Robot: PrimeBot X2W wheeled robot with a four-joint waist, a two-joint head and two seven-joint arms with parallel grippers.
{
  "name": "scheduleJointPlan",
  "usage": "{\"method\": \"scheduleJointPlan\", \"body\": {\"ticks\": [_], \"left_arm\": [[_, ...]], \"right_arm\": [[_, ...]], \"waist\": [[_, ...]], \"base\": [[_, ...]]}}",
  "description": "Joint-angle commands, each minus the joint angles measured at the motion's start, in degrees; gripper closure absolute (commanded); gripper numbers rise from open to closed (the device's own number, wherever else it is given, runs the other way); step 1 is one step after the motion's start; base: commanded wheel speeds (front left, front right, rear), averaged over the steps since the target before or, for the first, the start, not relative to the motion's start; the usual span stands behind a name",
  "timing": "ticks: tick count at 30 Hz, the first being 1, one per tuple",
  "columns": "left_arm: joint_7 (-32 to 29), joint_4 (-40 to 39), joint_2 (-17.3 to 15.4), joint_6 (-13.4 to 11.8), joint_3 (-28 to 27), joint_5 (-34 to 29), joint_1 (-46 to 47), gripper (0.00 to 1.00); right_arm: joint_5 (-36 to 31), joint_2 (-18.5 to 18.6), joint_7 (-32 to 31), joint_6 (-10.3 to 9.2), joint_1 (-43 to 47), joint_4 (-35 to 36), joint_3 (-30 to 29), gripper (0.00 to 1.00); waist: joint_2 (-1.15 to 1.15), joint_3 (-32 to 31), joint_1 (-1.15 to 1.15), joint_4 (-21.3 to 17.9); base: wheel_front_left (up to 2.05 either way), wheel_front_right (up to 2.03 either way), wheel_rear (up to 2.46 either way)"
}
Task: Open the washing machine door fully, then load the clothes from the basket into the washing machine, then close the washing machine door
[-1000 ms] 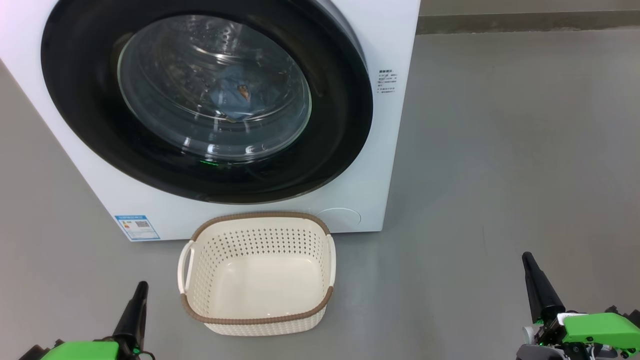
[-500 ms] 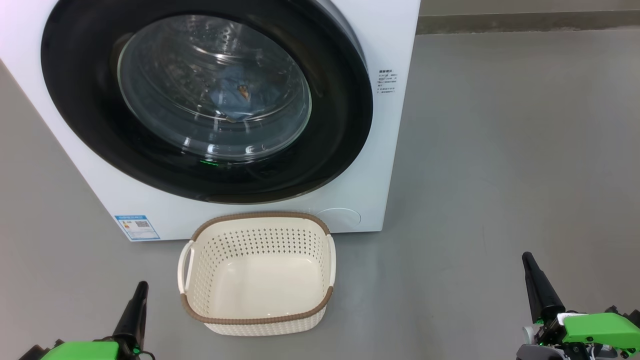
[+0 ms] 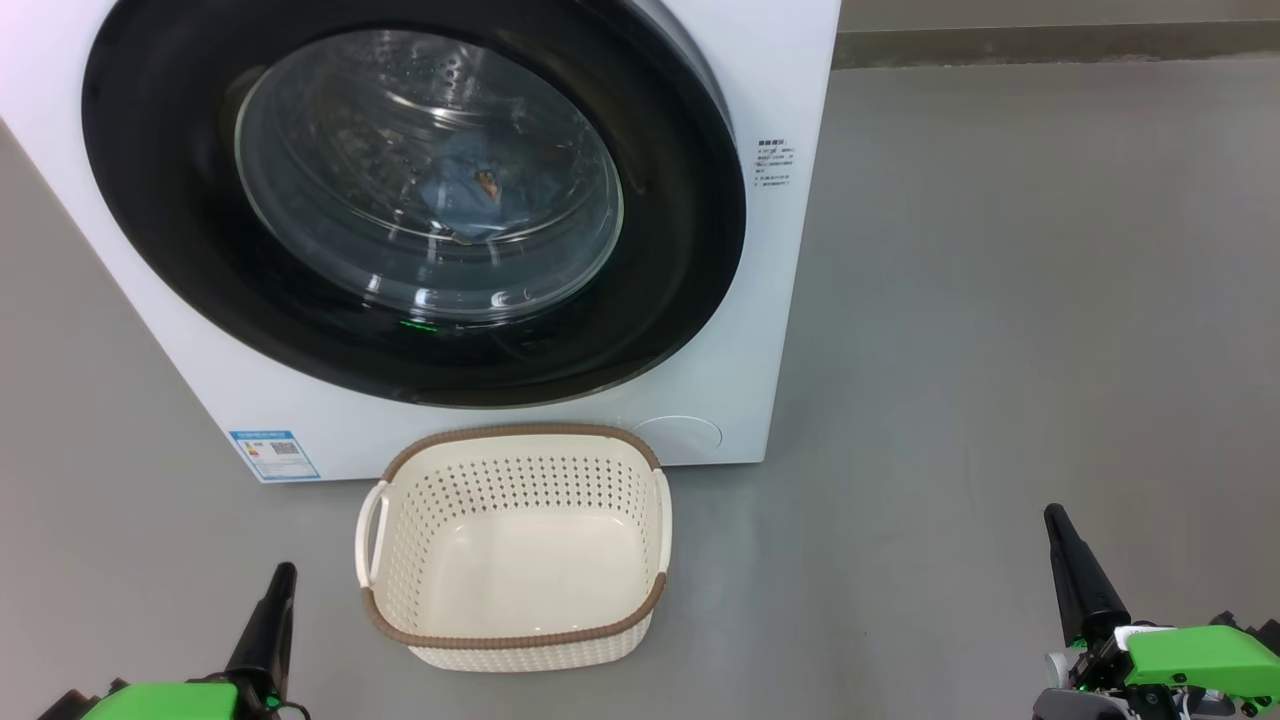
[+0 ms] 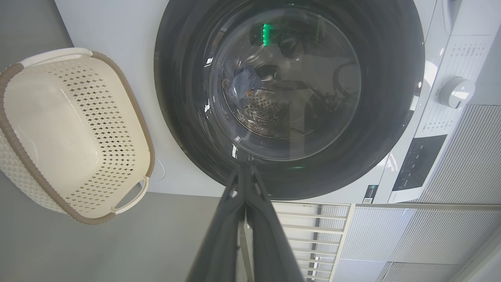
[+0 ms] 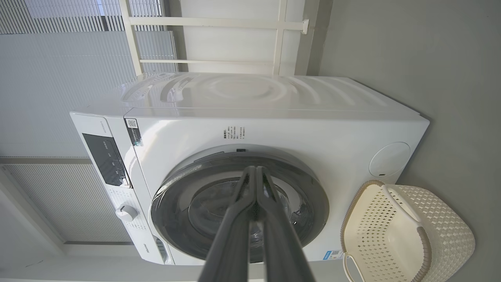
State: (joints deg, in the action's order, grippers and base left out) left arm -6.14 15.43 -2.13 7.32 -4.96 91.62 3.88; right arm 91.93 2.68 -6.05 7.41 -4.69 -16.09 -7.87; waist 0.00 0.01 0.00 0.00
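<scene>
Biggest first: the washing machine [image 3: 790, 330] takes the whole upper left of the head view, a white box on grey floor [image 3: 1000, 300]. The washing machine door [image 3: 690, 230] looks shut flat vs. the front, black rim all round, no gap I can make out; whether the latch caught, can't tell. Thru the glass [image 3: 540, 270], about mid-bowl, are the clothes [image 3: 470, 190]: a blue bundle w/ an orange spot, lying in the drum [image 3: 400, 110]. The basket [image 3: 520, 432] sits on the floor just below the door, bottom centre, right up by the machine's front (touching or not, can't tell), w/ nothing in it. So by my reckoning the job's about done; the only move left, if any, is a push to seat the door. For that, the door lies up-frame from both arms. The left gripper [image 3: 284, 572], lower left, is under the door's left half and near the basket's left handle [image 3: 368, 535], so it's the nearer one. The right gripper [image 3: 1054, 515], lower right, is well out past the machine's right edge. Both point up-frame twd the machine. Both wrist views show the two dark fingers [image 4: 225, 227] pressed together, holding nothing.
</scene>
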Motion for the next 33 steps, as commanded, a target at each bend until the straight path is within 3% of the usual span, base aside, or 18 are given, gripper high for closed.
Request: {"method": "scheduleJointPlan", "body": {"ticks": [1,33], "left_arm": [[-0.4,-1.0,-0.8,0.1,-1.7,0.5,2.8,1.00],[-0.4,-1.0,-0.8,0.1,-1.7,0.5,2.8,1.00]], "right_arm": [[0.1,0.2,-0.5,0.08,-2.0,1.7,1.2,1.00],[0.1,0.2,-0.5,0.08,-2.0,1.7,1.2,1.00]], "waist": [[0.00,0.0,0.00,0.0],[0.00,0.0,0.00,0.0]], "base": [[0.00,0.00,0.00],[0.00,0.00,0.00]]}}
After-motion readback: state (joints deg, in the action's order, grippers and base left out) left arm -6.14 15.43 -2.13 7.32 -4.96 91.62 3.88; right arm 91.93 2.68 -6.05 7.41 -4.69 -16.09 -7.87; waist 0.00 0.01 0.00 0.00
